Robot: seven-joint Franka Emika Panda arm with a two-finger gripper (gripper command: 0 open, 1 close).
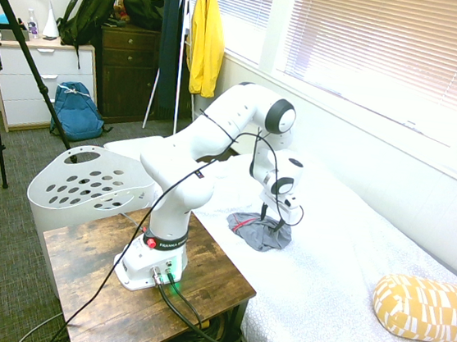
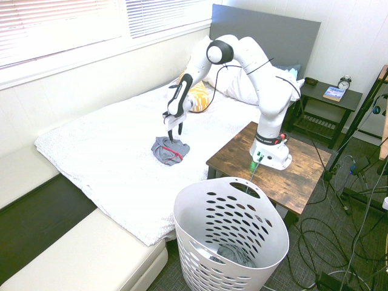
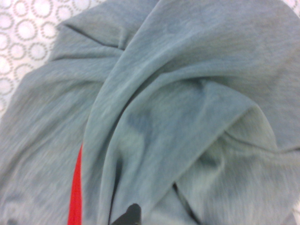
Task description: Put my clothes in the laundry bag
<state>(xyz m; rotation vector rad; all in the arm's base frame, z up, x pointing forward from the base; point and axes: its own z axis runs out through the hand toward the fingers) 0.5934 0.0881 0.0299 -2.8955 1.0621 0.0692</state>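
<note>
**bedside_bot:** On the white bedspread [image 2: 109, 151], near the edge facing the wooden tabletop [image 2: 297, 173], sits the crumpled grey garment [image 2: 170, 150] with its red-orange trim. The claw [image 2: 173, 137] points straight down right above it, tips at the fabric or just about; can't tell if they're touching. Jaws look spread wide, nothing pinched. Wrist view is basically all grey folds plus a red stripe.

**lintroller:** So we're at the pick-up step, grab not yet made?

**bedside_bot:** That's my read. Next it needs to sink into the bunched part and squeeze on a thick fold, not the thin trim, or it'll slip out on the lift.

**lintroller:** And the drop-off?

**bedside_bot:** White holed laundry basket [image 2: 230, 233] on the floor, past the tabletop, well apart from the garment. Needs a clean lift and a carry over to the rim.
</note>
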